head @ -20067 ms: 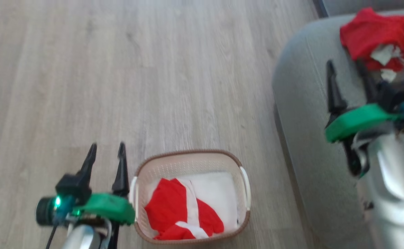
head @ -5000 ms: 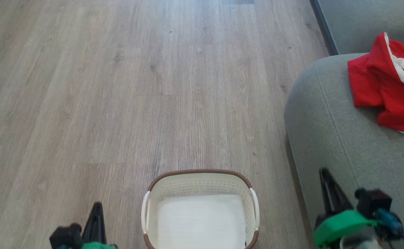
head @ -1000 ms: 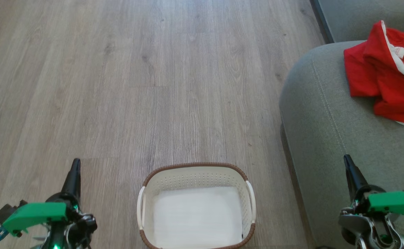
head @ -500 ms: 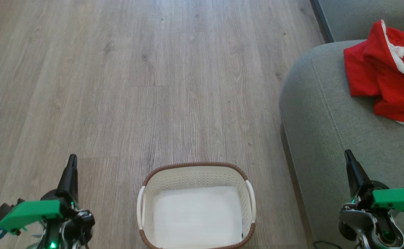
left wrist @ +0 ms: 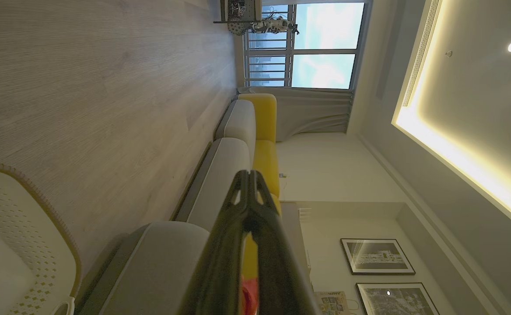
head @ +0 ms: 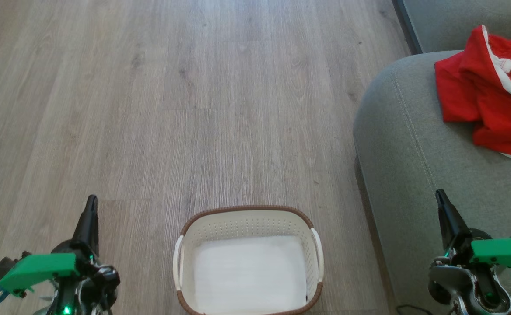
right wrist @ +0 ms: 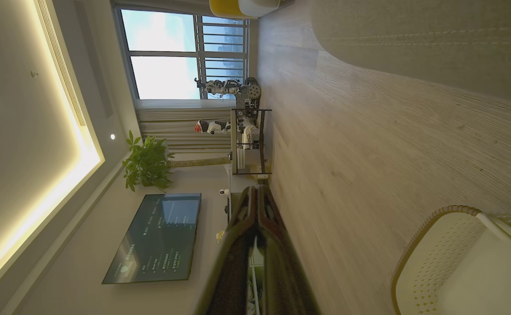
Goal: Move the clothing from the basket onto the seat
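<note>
- The red clothing (head: 487, 100) lies crumpled on the grey-green seat (head: 404, 144), at the upper right of the head view.
- The basket (head: 246, 209) stands on the wooden floor (head: 194, 109) beside the seat, with a flat white liner (head: 249, 275) inside.
- The left claw (head: 90, 208) is clenched on nothing (its fingertips meet), left of the basket.
- The right claw (head: 441, 201) is clenched too, over the seat's edge.

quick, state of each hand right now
Left hand: closed, holding nothing.
Right hand: closed, holding nothing.
</note>
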